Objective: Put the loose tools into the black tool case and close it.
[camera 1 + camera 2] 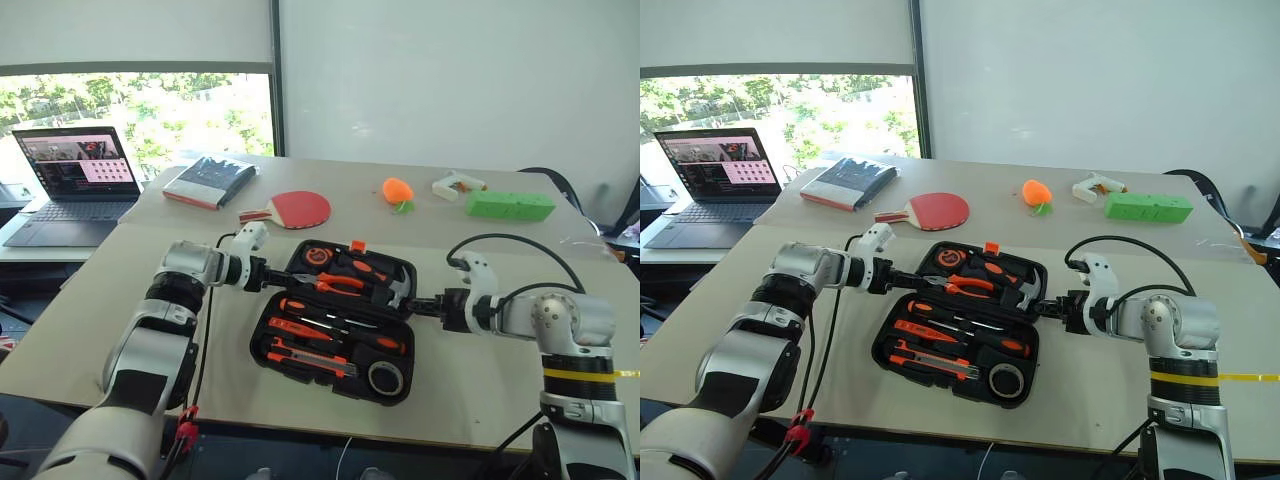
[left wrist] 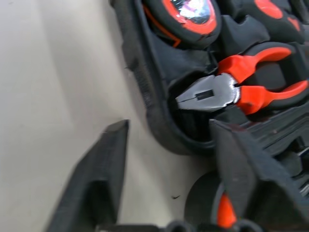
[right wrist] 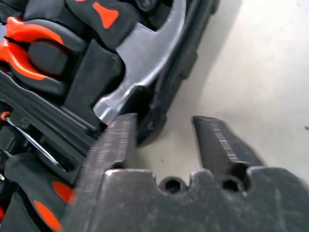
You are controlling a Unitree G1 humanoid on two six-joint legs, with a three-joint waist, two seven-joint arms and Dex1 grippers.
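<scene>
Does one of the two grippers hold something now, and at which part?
Neither holds anything. The left gripper and the right gripper stand open at opposite ends of the open tool case.

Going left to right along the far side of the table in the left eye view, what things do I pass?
Open laptop → dark book → red table-tennis paddle → small orange object → white glue gun → green rectangular block.

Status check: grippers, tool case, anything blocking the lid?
Left gripper and right gripper open, flanking the far half of the tool case. Case open, tools seated. Lid path looks clear.
</scene>
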